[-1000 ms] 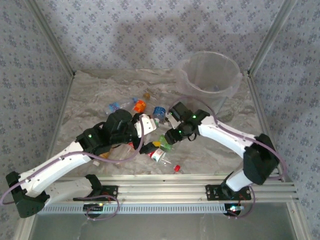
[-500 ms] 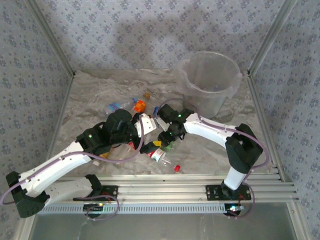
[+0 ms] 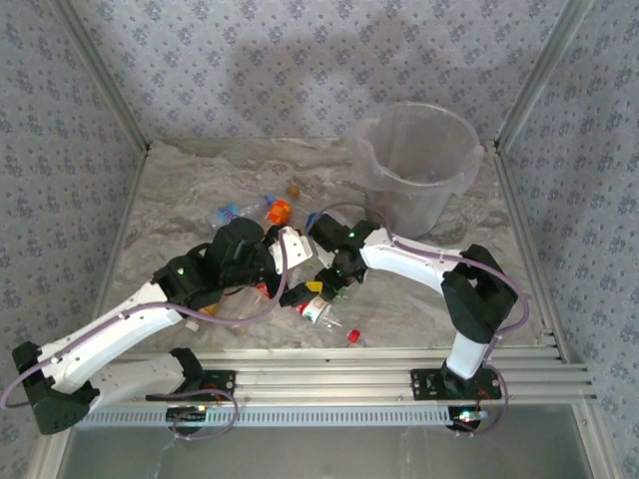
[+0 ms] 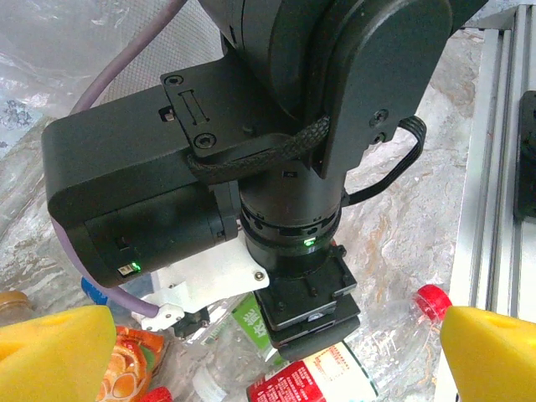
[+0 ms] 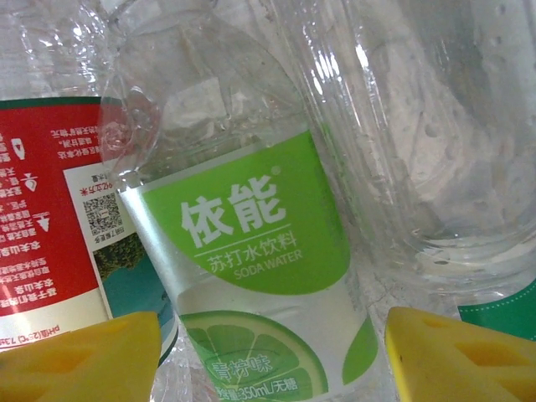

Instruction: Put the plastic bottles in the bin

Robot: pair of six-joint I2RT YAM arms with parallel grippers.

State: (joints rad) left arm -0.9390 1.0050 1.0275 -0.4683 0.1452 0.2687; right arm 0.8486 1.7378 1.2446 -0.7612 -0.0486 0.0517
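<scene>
The right pincer (image 5: 266,339) is released, its yellow pads (image 5: 79,356) spread to either side of a green-labelled bottle (image 5: 251,243) lying just under it. Just beside that bottle on one side is a red-labelled bottle (image 5: 42,209), and on the other a clear bottle (image 5: 435,126). The left pincer (image 4: 272,356) is released too, pads wide apart, facing the right arm's wrist (image 4: 293,193). Below the wrist lie a red-capped bottle (image 4: 410,322) and an orange-labelled bottle (image 4: 134,368). From above, both pincers meet over a heap of bottles (image 3: 315,304) near the front middle of the counter (image 3: 200,190). A few more are scattered behind, among them an orange one (image 3: 279,211). The bin (image 3: 399,205) stands upright at the far right corner, well apart from the heap. What it holds is too hazy to tell.
</scene>
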